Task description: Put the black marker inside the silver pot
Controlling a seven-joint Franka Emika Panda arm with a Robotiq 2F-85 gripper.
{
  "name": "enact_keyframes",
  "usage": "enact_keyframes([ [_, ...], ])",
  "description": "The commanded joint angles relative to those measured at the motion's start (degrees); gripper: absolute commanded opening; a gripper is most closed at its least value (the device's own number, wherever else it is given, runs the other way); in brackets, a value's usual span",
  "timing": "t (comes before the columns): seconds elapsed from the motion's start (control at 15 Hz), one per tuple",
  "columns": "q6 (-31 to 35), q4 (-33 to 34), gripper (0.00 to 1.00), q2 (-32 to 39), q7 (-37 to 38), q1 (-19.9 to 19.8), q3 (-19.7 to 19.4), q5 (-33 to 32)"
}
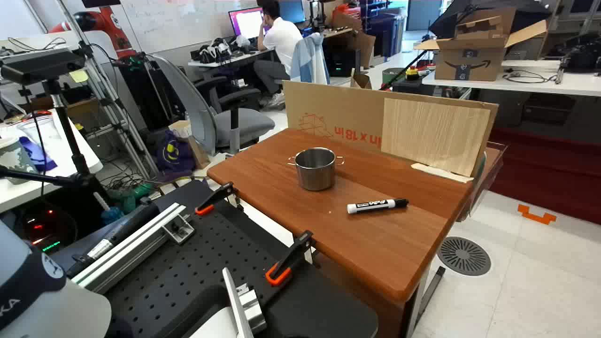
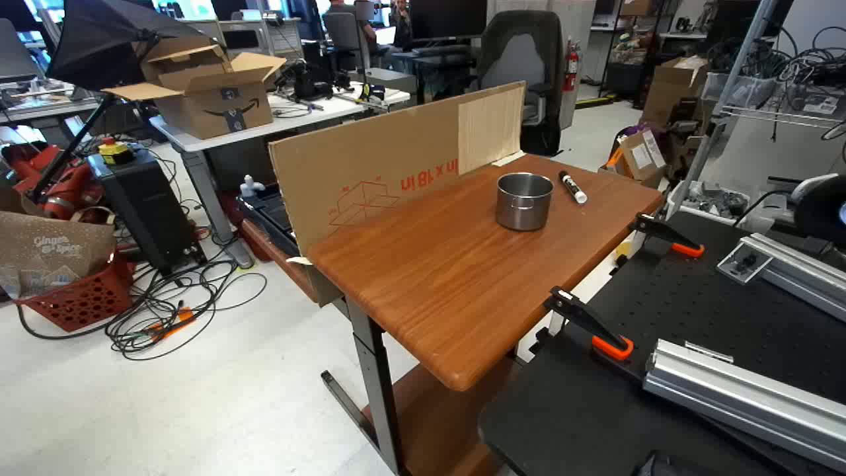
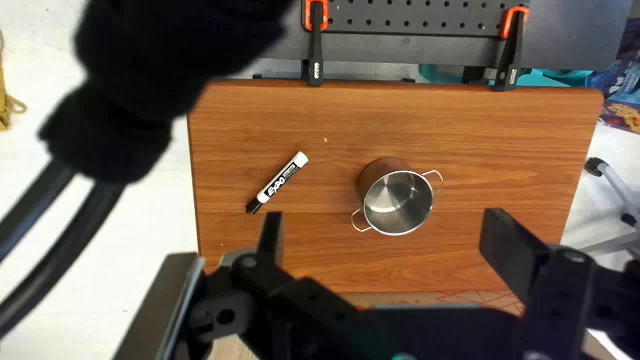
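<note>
Marker (image 3: 277, 183) lying on counter (image 3: 510, 130), apart from pot (image 3: 396, 202). Your fingers (image 3: 271, 237) wide apart, gripping nothing; height above counter hard to judge. Step, by judgement: approach before grasp. You likely need shift over marker, turn to straddle it, lower.

Black marker (image 1: 377, 205) lying near upright silver pot (image 1: 316, 177), apart.

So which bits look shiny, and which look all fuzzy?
In the wrist view, the silver pot gleams inside, while the gripper and black cables look fuzzy, probably from being so close; in an exterior view, the pot's metal side shines too.
</note>
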Motion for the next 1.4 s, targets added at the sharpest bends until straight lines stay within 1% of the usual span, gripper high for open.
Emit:
enact_keyframes([
  [0.0,-0.1,0.3,1.00,0.1,-0.3,-0.7,0.6,0.3],
  [0.6,-0.1,0.5,1.00,0.1,-0.3,-0.7,0.6,0.3],
  [0.73,1.3,0.6,1.00,1.1,0.6,-0.7,0.3,1.5],
  [0.87,3.4,0.5,1.00,2.6,1.7,-0.9,-0.1,2.6],
  [1.0,6.9,0.4,1.00,4.9,4.6,-1.8,0.0,3.6],
  [1.13,10.7,0.3,1.00,7.4,7.9,-2.8,0.3,4.4],
  [1.33,16.6,-0.1,1.00,11.7,14.9,-4.5,1.3,3.4],
])
